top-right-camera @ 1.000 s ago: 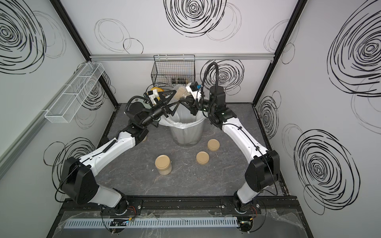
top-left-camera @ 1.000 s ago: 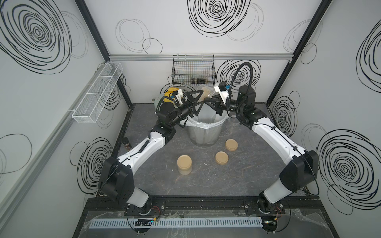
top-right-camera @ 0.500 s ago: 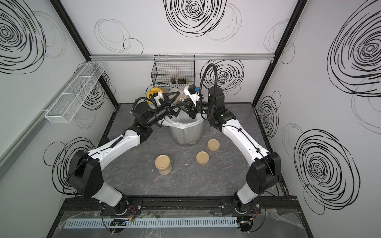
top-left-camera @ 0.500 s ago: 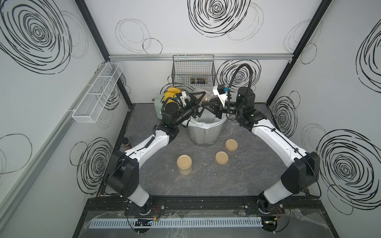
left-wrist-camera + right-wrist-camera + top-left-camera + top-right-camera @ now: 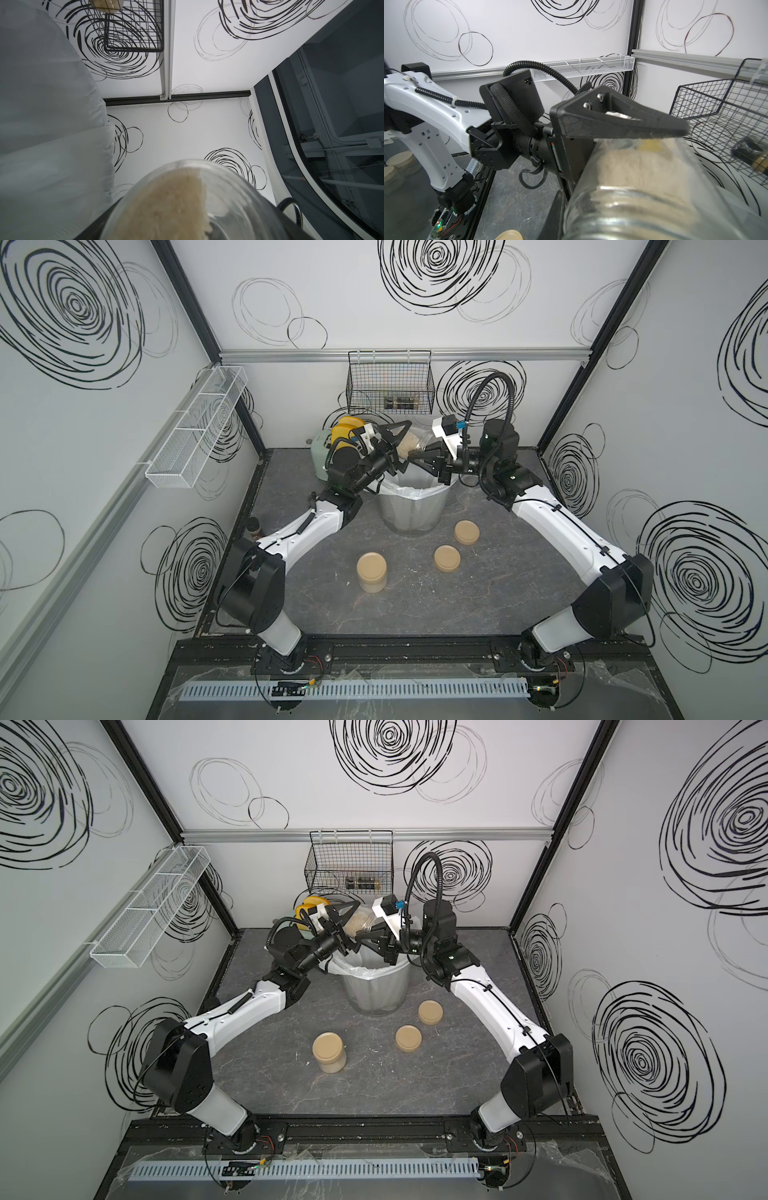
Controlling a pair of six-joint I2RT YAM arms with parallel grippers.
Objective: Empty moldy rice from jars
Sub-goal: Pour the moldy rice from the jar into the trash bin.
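Observation:
My left gripper (image 5: 405, 444) is shut on an open jar (image 5: 419, 439), held on its side above the bin (image 5: 415, 510), one finger (image 5: 623, 122) across its top. The moldy rice (image 5: 172, 203) packs the jar's base end; the threaded mouth (image 5: 623, 207) faces my right arm. My right gripper (image 5: 411, 455) is shut, its tip just under the jar near the mouth; in the right wrist view the jar hides its fingers. A second jar (image 5: 372, 572) of rice stands closed on the table in both top views.
Two loose tan lids (image 5: 448, 558) (image 5: 466, 532) lie right of the closed jar. A black wire basket (image 5: 390, 383) hangs on the back wall, a white wire shelf (image 5: 195, 431) on the left wall. A green appliance (image 5: 322, 448) stands back left, a dark shaker (image 5: 254, 526) by the left wall.
The left arm has swung in toward the bin, and the jar in its gripper has shifted a little left and down. The right gripper has stayed shut beside the jar's mouth.

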